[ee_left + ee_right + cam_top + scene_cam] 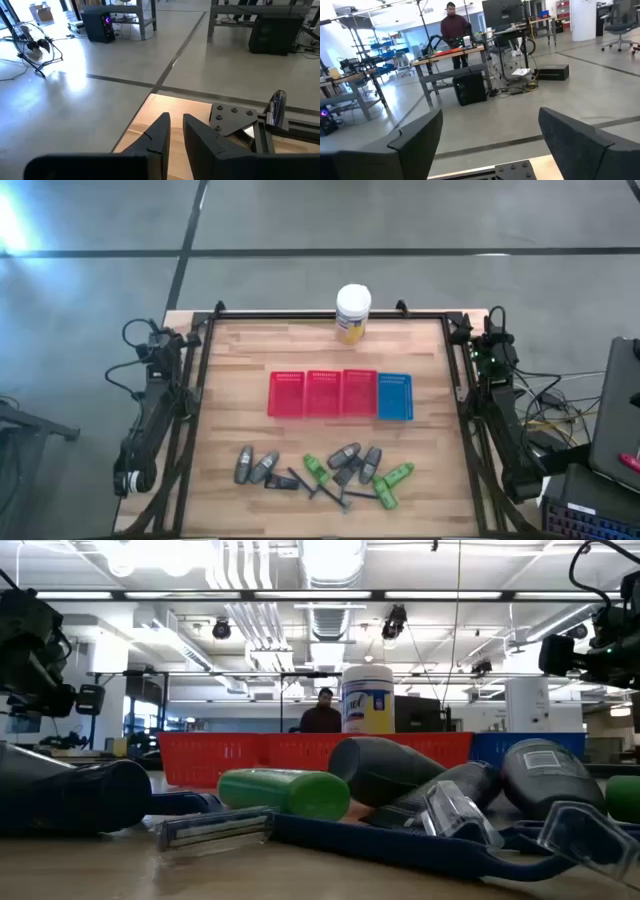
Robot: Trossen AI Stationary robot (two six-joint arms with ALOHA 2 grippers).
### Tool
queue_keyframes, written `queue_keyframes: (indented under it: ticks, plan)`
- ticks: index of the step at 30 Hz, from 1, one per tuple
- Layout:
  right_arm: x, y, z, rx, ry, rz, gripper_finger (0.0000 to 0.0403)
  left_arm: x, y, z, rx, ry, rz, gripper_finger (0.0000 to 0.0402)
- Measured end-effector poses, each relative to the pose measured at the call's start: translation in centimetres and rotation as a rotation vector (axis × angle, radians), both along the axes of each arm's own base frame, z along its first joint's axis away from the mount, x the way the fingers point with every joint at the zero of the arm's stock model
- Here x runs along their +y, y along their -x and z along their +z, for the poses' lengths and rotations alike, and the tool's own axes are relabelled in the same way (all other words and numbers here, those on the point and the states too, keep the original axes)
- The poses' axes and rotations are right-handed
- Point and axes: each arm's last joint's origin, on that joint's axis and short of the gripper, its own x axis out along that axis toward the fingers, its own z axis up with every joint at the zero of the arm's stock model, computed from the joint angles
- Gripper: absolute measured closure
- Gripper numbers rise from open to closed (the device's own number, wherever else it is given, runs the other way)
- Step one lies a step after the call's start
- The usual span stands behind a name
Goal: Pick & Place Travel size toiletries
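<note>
The travel size toiletries (pixel 325 470) lie scattered in a loose band along the 6 o'clock edge of the wooden desk (pixel 240 350) in the high view, none in a basket. At the 7 o'clock end, two grey tubes (pixel 255 467) lie side by side, their long axes running roughly from 6 toward 12 o'clock with a slight lean. Just beside them a black razor (pixel 290 480) lies flat, its handle running about 10 to 4 o'clock. Near the middle, a bright green tube (pixel 316 469) points from about 11 to 5 o'clock, and more grey tubes (pixel 352 460) cluster at varied slants. At the 5 o'clock end, two green tubes (pixel 392 483) lie at an angle, meeting near their ends. In the low view a green tube (pixel 285 791) lies on its side, long axis across the picture, with a razor head (pixel 215 829) in front of it.

Three red baskets (pixel 322 393) and a blue basket (pixel 395 396) stand in a touching row at the desk's centre. A yellow canister (pixel 352 314) with a white lid stands upright at 12 o'clock.

The left pincer (pixel 175 132) rests off the desk's 9 o'clock side, its fingers pressed nearly together, holding nothing. The right pincer (pixel 490 135) waits off the 3 o'clock side, fingers spread wide, empty. A person (pixel 454 31) stands at a bench in the room beyond.
</note>
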Motion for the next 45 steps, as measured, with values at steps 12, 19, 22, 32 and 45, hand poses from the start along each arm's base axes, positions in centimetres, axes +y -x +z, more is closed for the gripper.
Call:
queue_keyframes:
  ticks: [12,19,22,32,45]
  plan:
    - [0.00,0.00,-0.01,0.000,0.000,0.000,0.0044,0.00,0.00,0.00,0.000,0.000,0.000,0.0344]
    - [0.00,0.00,0.00,0.000,0.000,0.000,0.0059,0.00,0.00,0.00,0.000,0.000,0.000,0.0344]
    - [0.00,0.00,0.00,0.000,0.000,0.000,0.0068,0.00,0.00,0.00,0.000,0.000,0.000,0.0344]
    - [0.00,0.00,-0.01,0.000,0.000,0.000,0.0066,0.00,0.00,0.00,0.000,0.000,0.000,0.0344]
    - [0.00,0.00,-0.01,0.000,0.000,0.000,0.0049,0.00,0.00,0.00,0.000,0.000,0.000,0.0344]
